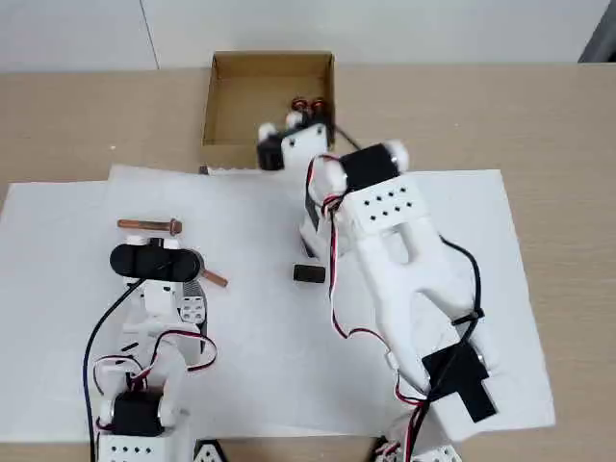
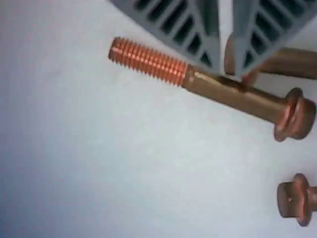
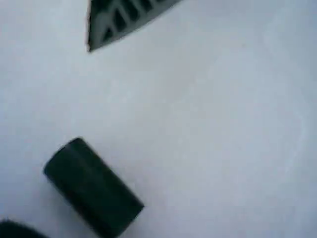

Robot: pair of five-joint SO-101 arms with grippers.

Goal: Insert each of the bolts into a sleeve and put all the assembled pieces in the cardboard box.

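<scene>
My left gripper [image 2: 228, 69] is shut and empty just above a copper bolt [image 2: 290, 62], whose end sticks out beside it in the high view [image 1: 215, 278]. Under it on the white paper lies a long bolt [image 2: 208, 84] with its thread pointing away from its head. Another bolt head [image 2: 297, 198] lies near it. A further bolt [image 1: 149, 225] lies just beyond the left arm. A black sleeve [image 1: 309, 273] [image 3: 91, 191] lies on the paper just below my right gripper [image 1: 311, 217]. One grey finger [image 3: 124, 22] shows above the paper, apart from the sleeve, holding nothing.
The cardboard box [image 1: 223, 96] stands at the back edge of the paper, with copper-coloured pieces [image 1: 308, 104] at its right wall. The right arm's wrist [image 1: 289, 144] hangs over the box's front right corner. A white paper sheet [image 1: 58, 241] covers the wooden table.
</scene>
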